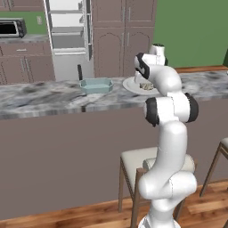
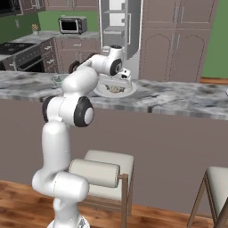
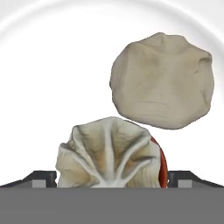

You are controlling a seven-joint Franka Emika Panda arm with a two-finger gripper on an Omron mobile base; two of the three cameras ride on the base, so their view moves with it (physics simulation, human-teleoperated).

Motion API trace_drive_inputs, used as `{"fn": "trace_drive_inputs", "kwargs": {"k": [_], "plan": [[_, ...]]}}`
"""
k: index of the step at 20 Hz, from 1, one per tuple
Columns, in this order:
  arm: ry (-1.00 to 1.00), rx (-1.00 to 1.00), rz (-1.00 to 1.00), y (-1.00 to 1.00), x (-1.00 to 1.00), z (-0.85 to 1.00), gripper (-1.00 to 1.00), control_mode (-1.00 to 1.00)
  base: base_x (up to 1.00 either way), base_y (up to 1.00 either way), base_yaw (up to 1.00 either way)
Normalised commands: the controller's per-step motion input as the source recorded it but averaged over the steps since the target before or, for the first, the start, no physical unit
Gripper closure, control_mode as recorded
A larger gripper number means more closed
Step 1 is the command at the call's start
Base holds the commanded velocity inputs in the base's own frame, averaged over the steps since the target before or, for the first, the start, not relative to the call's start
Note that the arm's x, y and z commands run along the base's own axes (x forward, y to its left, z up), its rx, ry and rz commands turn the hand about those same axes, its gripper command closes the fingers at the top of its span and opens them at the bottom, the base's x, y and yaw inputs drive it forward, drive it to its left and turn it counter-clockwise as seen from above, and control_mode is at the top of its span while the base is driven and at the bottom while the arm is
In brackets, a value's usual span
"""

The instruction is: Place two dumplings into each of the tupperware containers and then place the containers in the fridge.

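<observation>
Marble counter, my gripper (image 3: 112, 186) down over the plate of dumplings.

Right between my spread, empty fingertips (image 3: 41, 178) sits a pleated dumpling (image 3: 108, 153), its folds fanning toward me; a smooth rounded dumpling (image 3: 162, 81) lies just beyond it, up and to the right, nearly touching. Both rest on the white plate (image 1: 130, 84). From my left base camera, one teal tupperware container (image 1: 96, 85) stands on the grey marble counter (image 1: 40, 98) just beside the plate, to the side away from my arm. Past the counter, well apart from my hand, the fridge (image 1: 67, 31) stands open among brown cabinets (image 1: 122, 35), with a microwave (image 1: 12, 28) farther off.
</observation>
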Motion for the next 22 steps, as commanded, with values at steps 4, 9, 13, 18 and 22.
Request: {"fn": "trace_drive_inputs", "kwargs": {"k": [4,9,13,18,22], "plan": [[0.0,0.0,0.0,0.0,0.09,-0.06,1.0,-1.0,0.0,0.0,0.0],[-0.03,0.0,0.0,0.03,-0.15,0.03,1.0,-1.0,0.0,0.0,0.0],[-0.15,-0.01,0.01,0.46,-0.4,0.27,1.0,-1.0,0.0,0.0,0.0],[-0.03,-0.01,0.05,0.62,-0.28,0.49,1.0,-1.0,0.0,0.0,0.0],[0.0,0.0,0.05,0.77,-0.1,0.54,1.0,-1.0,0.0,0.0,0.0]]}}
